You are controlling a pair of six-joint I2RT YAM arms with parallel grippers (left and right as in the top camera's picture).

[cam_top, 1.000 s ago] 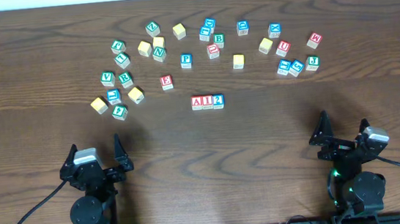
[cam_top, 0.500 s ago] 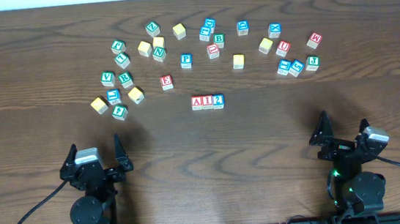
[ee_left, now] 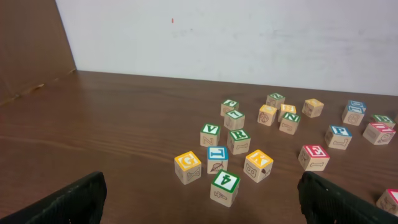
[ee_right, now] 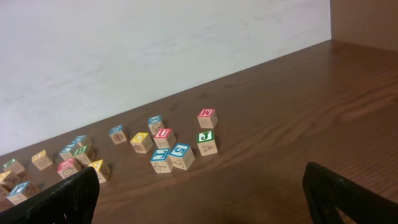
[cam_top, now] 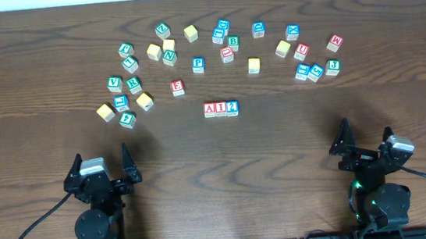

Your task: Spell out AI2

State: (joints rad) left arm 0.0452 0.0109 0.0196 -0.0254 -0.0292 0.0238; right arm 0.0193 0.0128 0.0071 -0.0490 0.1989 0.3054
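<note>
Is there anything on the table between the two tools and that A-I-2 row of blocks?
Nothing visible. Bare table lies between the left tool, the right tool and the A I 2 row; the loose blocks sit farther back or aside.

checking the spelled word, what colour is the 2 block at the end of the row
The 2 block is blue; the overhead view shows it best.

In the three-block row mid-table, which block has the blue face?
The 2 block, at the row's right end, has the blue face. The A block and I block beside it are red.
</note>
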